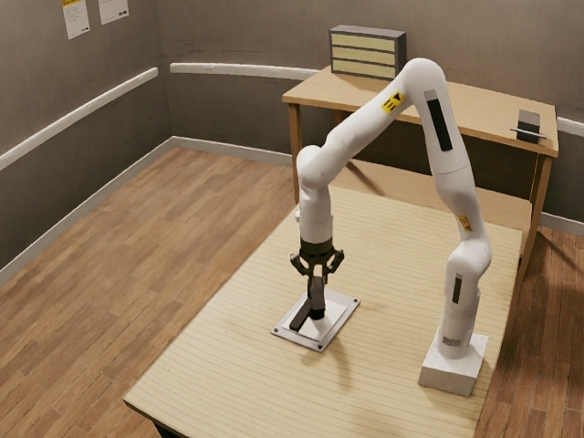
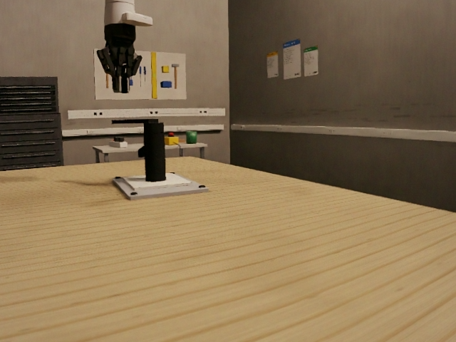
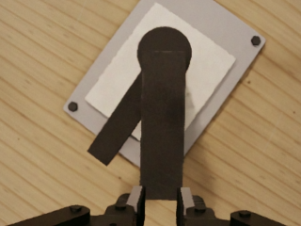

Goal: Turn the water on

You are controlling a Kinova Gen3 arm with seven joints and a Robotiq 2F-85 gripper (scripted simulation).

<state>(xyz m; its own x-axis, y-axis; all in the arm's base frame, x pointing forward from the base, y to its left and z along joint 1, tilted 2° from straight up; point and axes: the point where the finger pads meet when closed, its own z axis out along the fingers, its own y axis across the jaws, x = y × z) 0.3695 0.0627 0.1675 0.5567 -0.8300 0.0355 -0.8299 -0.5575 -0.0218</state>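
The black tap (image 1: 318,302) (image 2: 154,154) stands upright on a grey and white base plate (image 1: 349,301) (image 2: 162,190) (image 3: 226,25) in the middle of the wooden table (image 1: 405,264). Its flat lever (image 2: 130,120) (image 3: 162,127) lies level on top of the column. A narrower spout (image 1: 300,318) (image 3: 115,134) slants off lower down. My gripper (image 1: 317,278) (image 2: 120,89) (image 3: 161,202) points straight down, hanging clearly above the lever's free end. Its fingers stand close together with a small gap and hold nothing.
The arm's white base block (image 1: 453,365) stands at the table's right side. A wooden desk (image 1: 481,108) with a drawer box (image 1: 367,50) stands behind the table. The wall shelf and tool board (image 2: 162,73) are far off.
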